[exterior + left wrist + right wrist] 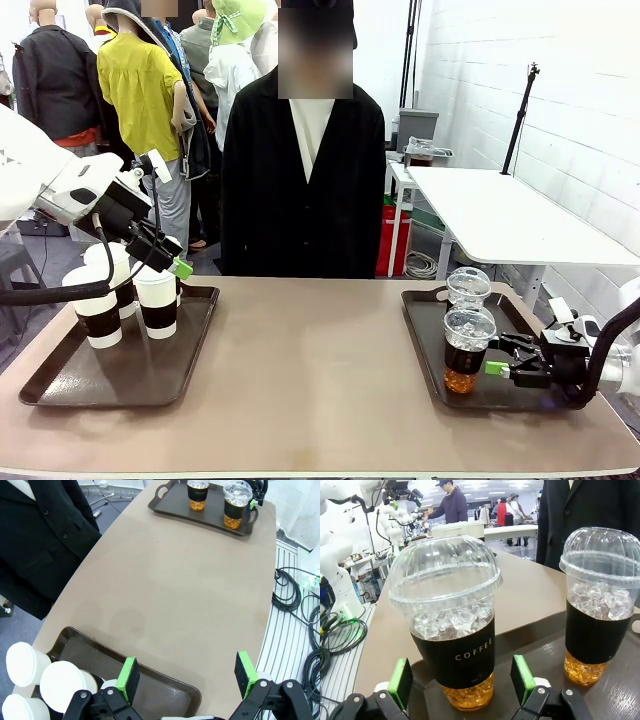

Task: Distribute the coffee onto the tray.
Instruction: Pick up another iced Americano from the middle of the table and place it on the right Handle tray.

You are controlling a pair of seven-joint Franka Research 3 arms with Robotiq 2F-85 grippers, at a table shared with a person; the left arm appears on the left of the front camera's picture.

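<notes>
Four white-lidded paper coffee cups (157, 300) with dark sleeves stand on the left tray (190, 345). My left gripper (174, 264) hovers open just above them; in the left wrist view its green pads (129, 680) spread wide over the tray's edge (165, 690), with the cups (62, 680) at lower left. On the right tray (425, 340) stand two dome-lidded iced coffees, one in front (468, 350) and one behind (468, 288). My right gripper (502, 368) is open beside the front one. In the right wrist view that cup (455, 625) stands just beyond the two pads (400, 682).
A person in a black jacket (300, 180) stands at the table's far side, hands out of sight. The brown table (310, 380) lies bare between the trays. Cables (295, 595) lie on the floor past the table edge. A white side table (500, 210) stands at the back right.
</notes>
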